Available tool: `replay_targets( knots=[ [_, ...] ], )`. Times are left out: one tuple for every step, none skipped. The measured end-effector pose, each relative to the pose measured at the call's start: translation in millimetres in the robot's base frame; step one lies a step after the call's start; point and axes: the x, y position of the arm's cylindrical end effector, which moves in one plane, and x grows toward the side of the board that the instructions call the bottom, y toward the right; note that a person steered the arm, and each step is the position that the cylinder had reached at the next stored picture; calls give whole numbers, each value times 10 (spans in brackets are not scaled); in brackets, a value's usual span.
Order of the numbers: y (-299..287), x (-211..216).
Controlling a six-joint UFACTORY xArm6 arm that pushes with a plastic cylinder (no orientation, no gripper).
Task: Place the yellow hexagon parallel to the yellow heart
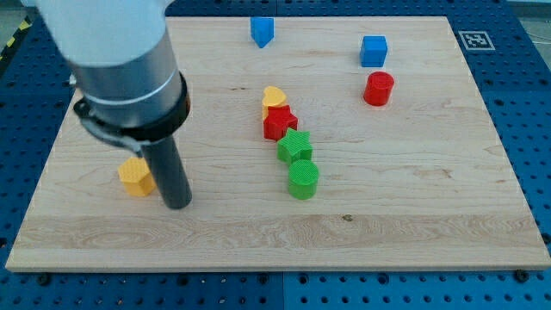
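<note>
The arm's last segment [108, 43] fills the upper left of the frame as a broad, smooth cylinder, pale grey to white at the top and shading to a darker silver-grey lower down. Its surface is plain, with a row of small dark dots near the lower edge. Beneath it sits a black collar [138, 116], ring-shaped and a little wider than the cylinder, with a small lug jutting out at its left edge. From the collar a straight dark rod [168, 168] descends, matte charcoal, round in section and of even thickness. It ends in my tip [177, 205], blunt and flat.
</note>
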Motion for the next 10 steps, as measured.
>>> replay_targets(
  knots=[
    [-314,99],
    [-834,69],
    [-952,-147],
    [-609,-162],
    [-414,-431],
    [-345,-599],
    [-183,-871],
    [-189,-912],
    [-245,-584],
    [216,-926]
  ],
)
